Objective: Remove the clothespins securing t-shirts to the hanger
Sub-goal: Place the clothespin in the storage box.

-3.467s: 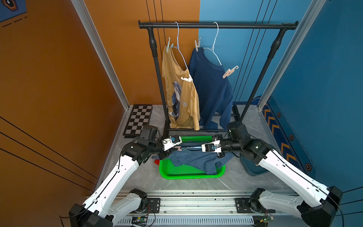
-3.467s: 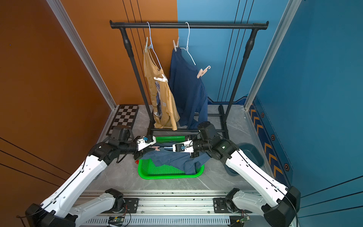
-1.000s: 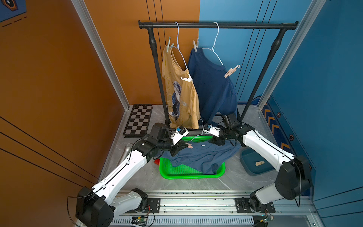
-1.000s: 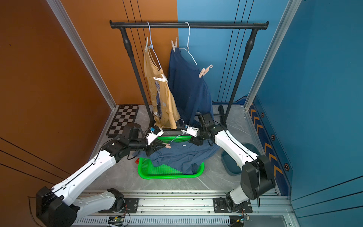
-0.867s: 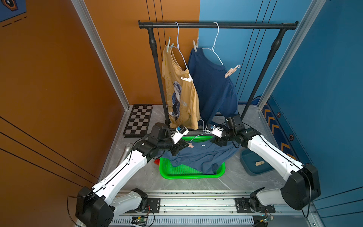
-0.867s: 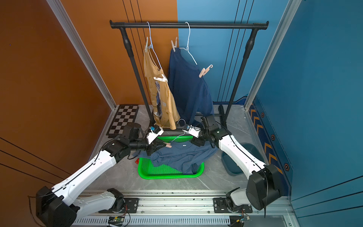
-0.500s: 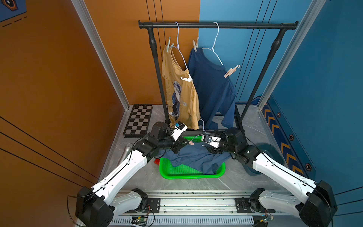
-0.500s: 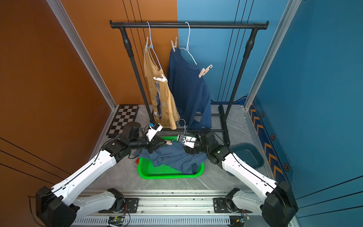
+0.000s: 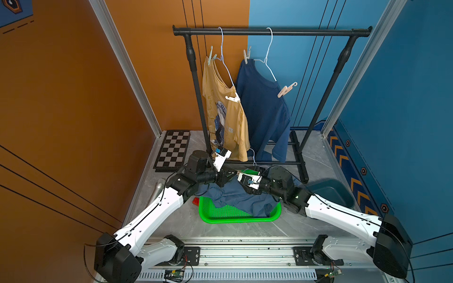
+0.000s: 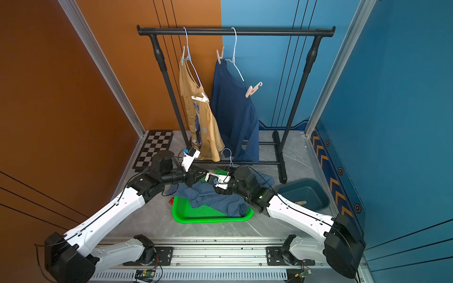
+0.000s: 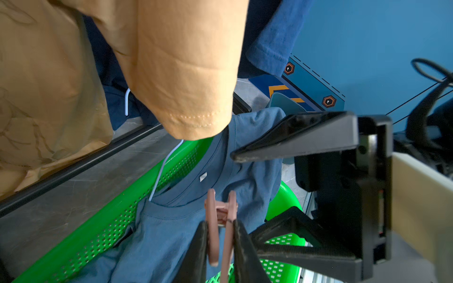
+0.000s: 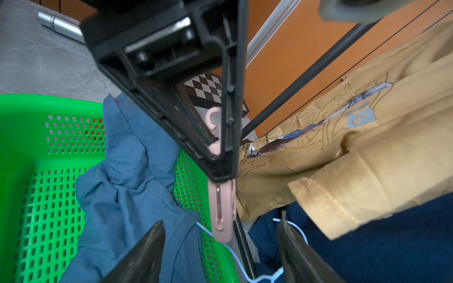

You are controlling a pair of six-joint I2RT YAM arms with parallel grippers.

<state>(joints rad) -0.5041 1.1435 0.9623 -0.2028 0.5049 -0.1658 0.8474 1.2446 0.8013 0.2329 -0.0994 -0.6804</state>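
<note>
Left gripper (image 11: 220, 221): narrow, pinching pink clothespin (image 11: 212, 235), hooked end inside jaws. Right gripper (image 12: 220, 220): jaws wide, straddling its free tip, no contact seen. Both meet above far rim of green basket (image 9: 220, 216), 6 o'clock from mustard shirt (image 9: 225, 117). Slate-blue shirt (image 9: 235, 196) crumpled in basket.

Wrist views alone show held clothespin. Top views hide it, but show rack: green peg (image 9: 210, 55) and white peg (image 9: 232, 98) on mustard shirt, cream peg (image 9: 246, 55) and pinkish peg (image 9: 285, 89) on navy shirt (image 9: 264, 110). Loose peg (image 10: 301, 203) in teal bin (image 10: 318, 188), 3 o'clock from basket.
</note>
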